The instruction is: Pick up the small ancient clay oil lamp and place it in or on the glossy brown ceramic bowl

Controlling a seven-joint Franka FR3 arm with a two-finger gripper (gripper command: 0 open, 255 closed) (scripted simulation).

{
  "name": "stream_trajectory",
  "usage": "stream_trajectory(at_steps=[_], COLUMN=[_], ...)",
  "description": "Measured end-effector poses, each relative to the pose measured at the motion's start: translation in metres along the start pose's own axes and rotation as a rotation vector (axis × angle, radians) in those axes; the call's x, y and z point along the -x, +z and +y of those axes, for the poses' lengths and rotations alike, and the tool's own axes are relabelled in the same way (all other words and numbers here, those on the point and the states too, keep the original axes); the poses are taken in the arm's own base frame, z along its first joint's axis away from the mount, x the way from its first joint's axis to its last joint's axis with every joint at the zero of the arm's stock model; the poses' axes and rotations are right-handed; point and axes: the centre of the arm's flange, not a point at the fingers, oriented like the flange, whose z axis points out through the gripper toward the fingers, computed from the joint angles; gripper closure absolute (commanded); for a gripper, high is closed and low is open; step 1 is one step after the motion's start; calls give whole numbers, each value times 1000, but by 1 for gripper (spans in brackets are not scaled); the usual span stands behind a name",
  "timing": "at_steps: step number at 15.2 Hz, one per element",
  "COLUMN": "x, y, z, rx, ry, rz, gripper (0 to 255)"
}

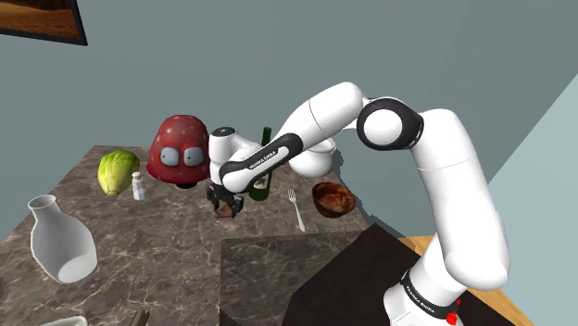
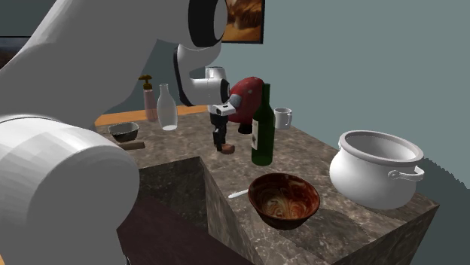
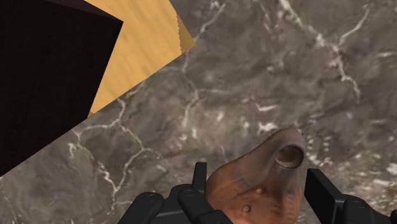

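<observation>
Grasp looks made: my tool [image 3: 257,173] pinches the clay lamp [image 3: 261,181] down at the bench's [image 3: 254,76] middle; lifting it and carrying it to the brown bowl [image 2: 254,197] near the edge remain.

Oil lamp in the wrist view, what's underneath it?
Grey marbled countertop lies below the brown oil lamp. The patch directly beneath is covered by the lamp, so contact cannot be seen.

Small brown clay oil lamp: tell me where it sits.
In the shoulder view the reddish-brown clay oil lamp lies on the marble counter beneath the black gripper, just left of the dark green bottle.
</observation>
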Motion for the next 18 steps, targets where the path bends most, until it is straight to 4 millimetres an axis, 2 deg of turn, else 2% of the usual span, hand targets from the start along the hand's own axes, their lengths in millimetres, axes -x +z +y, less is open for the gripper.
stream_trajectory(at_steps=[18], x=[-4], y=[-93], z=[3], rx=[0], ry=[1], rz=[0], gripper=[255])
